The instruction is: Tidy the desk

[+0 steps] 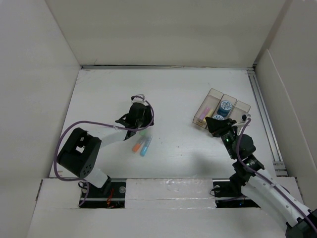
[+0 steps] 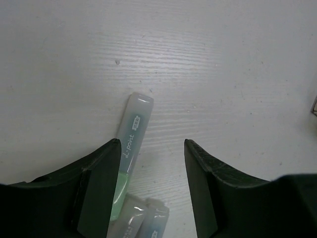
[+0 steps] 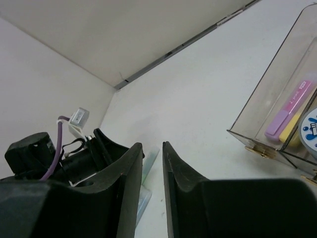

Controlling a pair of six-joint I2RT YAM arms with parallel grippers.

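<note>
Hovering over loose highlighters, with a half-filled tray waiting on the right.

The left tool (image 2: 152, 144) is hanging with its fingers spread and gripping nothing, a green highlighter (image 2: 132, 130) lying just inside its left finger. An orange highlighter (image 1: 136, 146) and a blue highlighter (image 1: 145, 147) are lying side by side below it. The surface (image 1: 183, 94) is spreading white and flat between the wall panels. I am judging it rigid and slick, not something to grip, so the light plastic pens will likely skid and are best pinched mid-barrel. The tray (image 1: 240, 110) is sitting to the right, and the right tool (image 3: 152, 146) beside it is pressing nearly together on nothing. The green pen's lower end is hiding behind the finger, and the tray is running off the right wrist view.
</note>
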